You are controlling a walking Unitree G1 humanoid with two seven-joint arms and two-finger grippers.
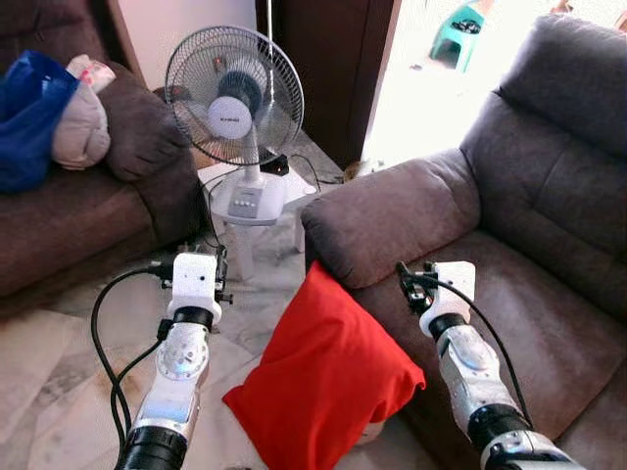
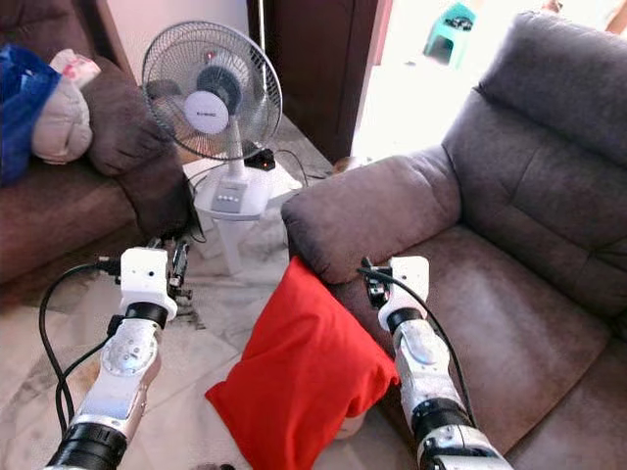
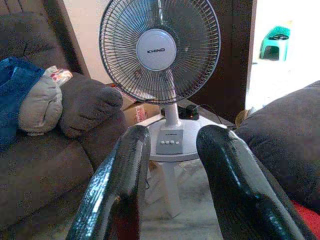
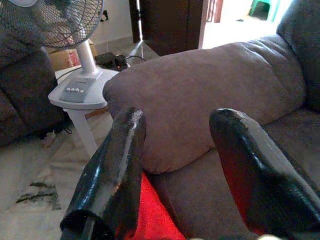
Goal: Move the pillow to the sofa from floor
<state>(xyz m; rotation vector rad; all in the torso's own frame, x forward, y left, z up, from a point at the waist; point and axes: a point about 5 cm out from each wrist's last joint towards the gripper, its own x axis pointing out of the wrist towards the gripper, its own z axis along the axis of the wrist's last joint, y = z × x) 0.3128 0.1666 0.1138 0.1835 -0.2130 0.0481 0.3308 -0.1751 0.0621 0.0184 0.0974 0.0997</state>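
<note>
At the far left sat a dark brown couch (image 1: 78, 206) carrying a blue bag (image 1: 29, 113) and a grey bundle (image 1: 80, 125), out of the way of the work. Next came a white table fan (image 1: 235, 103), standing on a small white stool between the two seats.

The left claw (image 3: 172, 195) was raised over the floor, its black fingers (image 3: 117, 185) spread apart and holding nothing, aimed toward the fan rather than the cushion.

In the middle, the red pillow (image 1: 318, 377) stood on edge on the floor, leaning against the front of the grey-brown sofa (image 1: 509, 245) just under its armrest (image 1: 392, 220) (likely propped there, which leaves its upper corner easy to reach).

The right claw (image 4: 175, 175) hovered just beside the pillow's upper edge, above the sofa seat, fingers parted and empty, seemingly placed ready to grasp.
</note>
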